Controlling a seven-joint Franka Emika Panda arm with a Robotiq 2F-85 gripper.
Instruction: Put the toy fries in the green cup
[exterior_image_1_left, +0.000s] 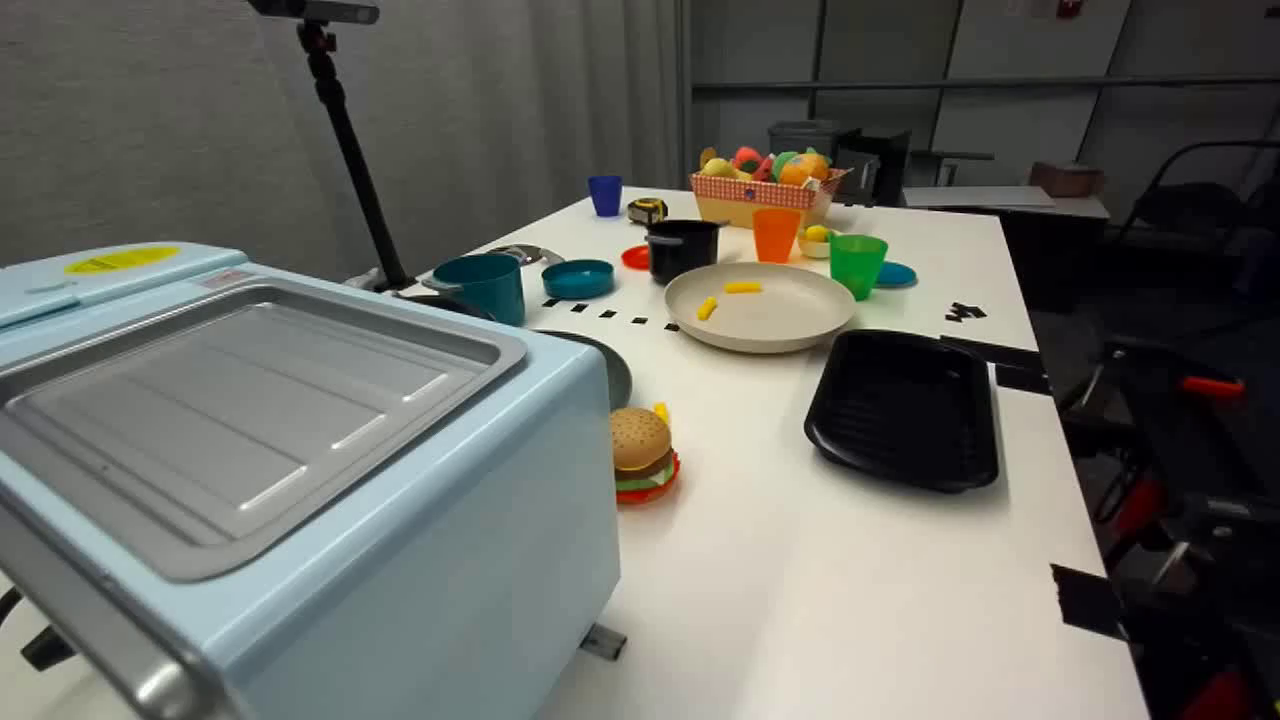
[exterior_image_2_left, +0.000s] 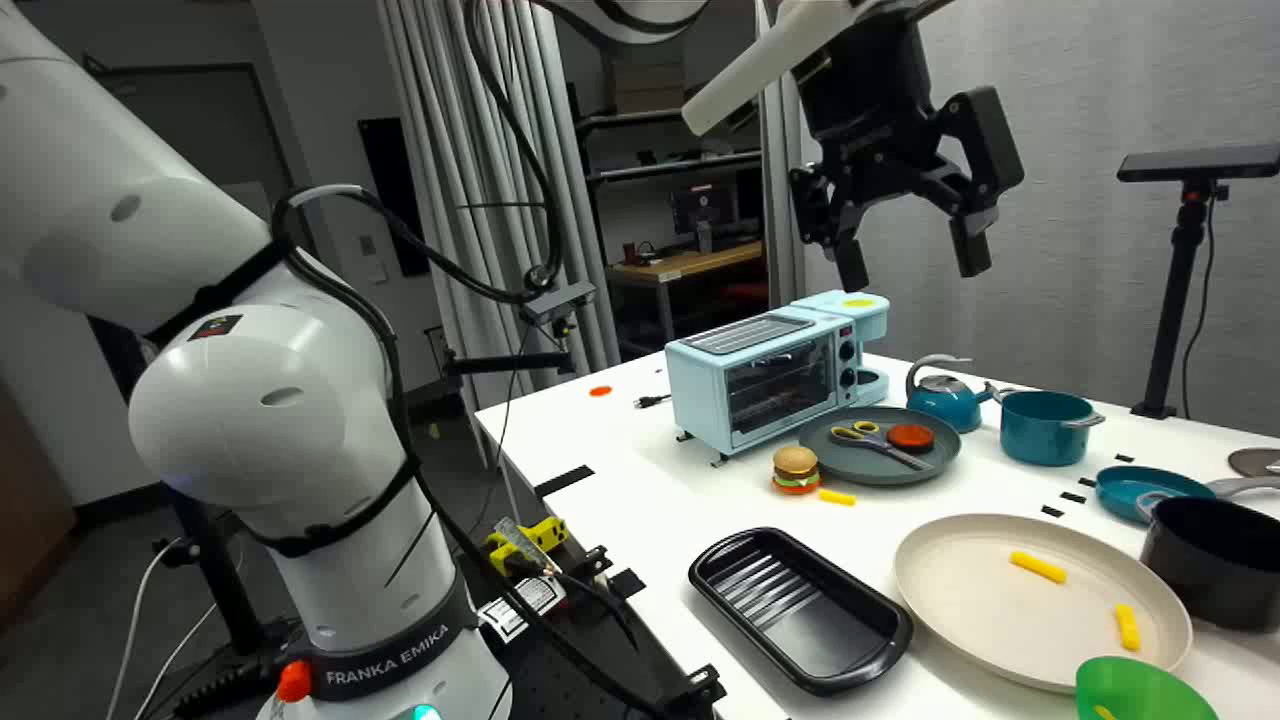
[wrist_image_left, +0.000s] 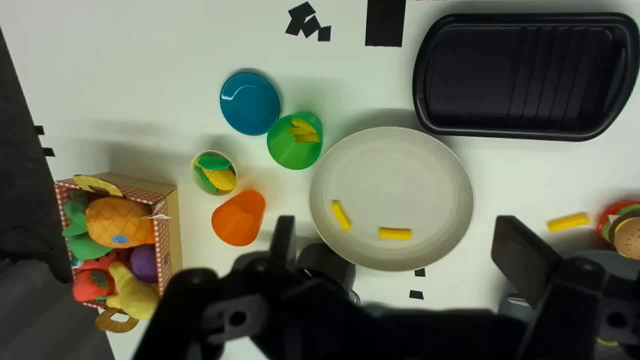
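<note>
Two yellow toy fries lie on the cream plate (wrist_image_left: 400, 175) in the wrist view: a slanted fry (wrist_image_left: 341, 215) and a level fry (wrist_image_left: 395, 233). On the white table, beside the toy burger, is another fry (wrist_image_left: 568, 222). The green cup (wrist_image_left: 287, 152) touches or nearly touches the plate's rim, and yellow fries (wrist_image_left: 304, 134) show inside it. Both exterior views also show this cup (exterior_image_1_left: 857, 268), cut off by the lower edge in an exterior view (exterior_image_2_left: 1140, 690). My gripper (exterior_image_2_left: 912, 264) hangs high above the table, fingers wide apart, holding nothing.
Around the plate are a black tray (wrist_image_left: 525, 75), an orange cup (wrist_image_left: 239, 217), a blue dish (wrist_image_left: 250, 103) and a black pot (exterior_image_1_left: 684, 250). The burger (exterior_image_2_left: 796, 468), a grey plate with scissors (exterior_image_2_left: 870, 470) and a light-blue toaster oven (exterior_image_2_left: 770, 370) stand farther off.
</note>
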